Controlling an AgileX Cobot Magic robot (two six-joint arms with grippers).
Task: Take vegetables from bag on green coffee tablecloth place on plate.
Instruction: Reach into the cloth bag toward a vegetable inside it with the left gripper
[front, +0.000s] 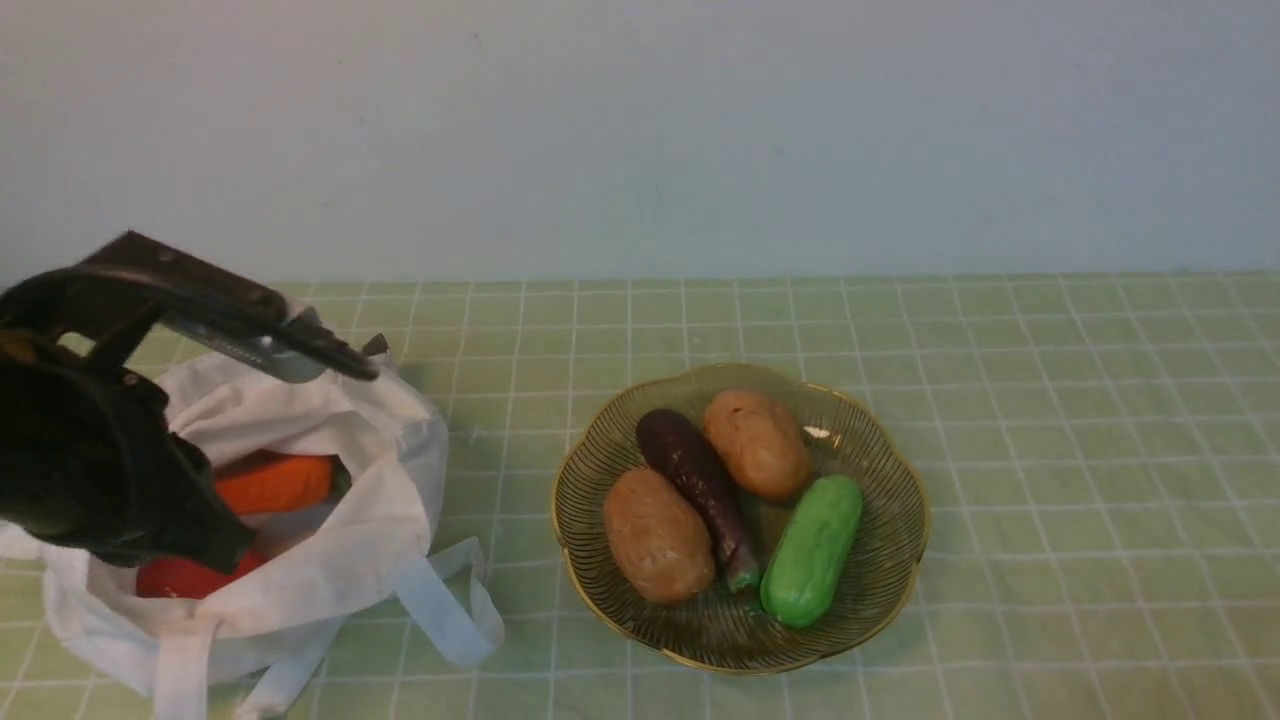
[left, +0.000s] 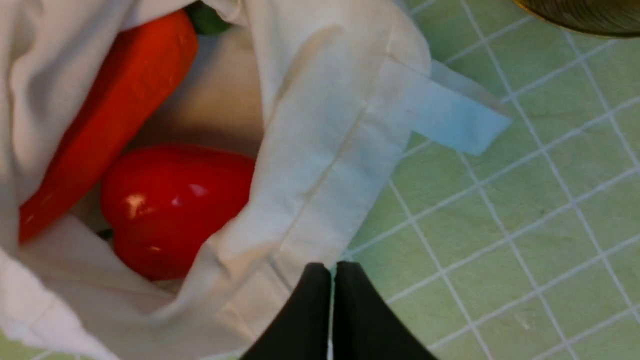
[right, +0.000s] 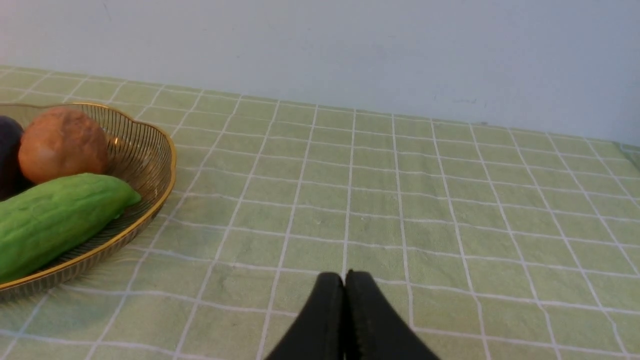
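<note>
1. The left gripper (left: 332, 272) is hovering over the bag area with its fingers closed together and is gripping nothing; the right gripper (right: 345, 280) is also closing on nothing, fingertips together.
2. The bag (front: 385, 500), soft creased white cloth, is lying open at the left, its flat straps spilling onto the tablecloth (front: 1050, 450), pale green with a white grid.
3. Inside the bag, a smooth, tapering orange carrot (front: 280, 484) is lying lengthwise from left to right, its green end pointing right, towards the plate (front: 740, 650).
4. A glossy, rounded, lobed red pepper (front: 190, 577) is resting nearer the robot in the bag; its long axis is staying unclear.
5. The ribbed, scalloped amber-green glass plate is holding two lumpy brown potatoes (front: 658, 535) (front: 757, 444), both slanting from far left to near right.
6. Between them, a slender, glossy purple eggplant (front: 690, 470) is slanting likewise, green tip pointing nearer the robot.
7. A blunt-ended green cucumber (front: 812, 550) is slanting from near left to far right.
</note>
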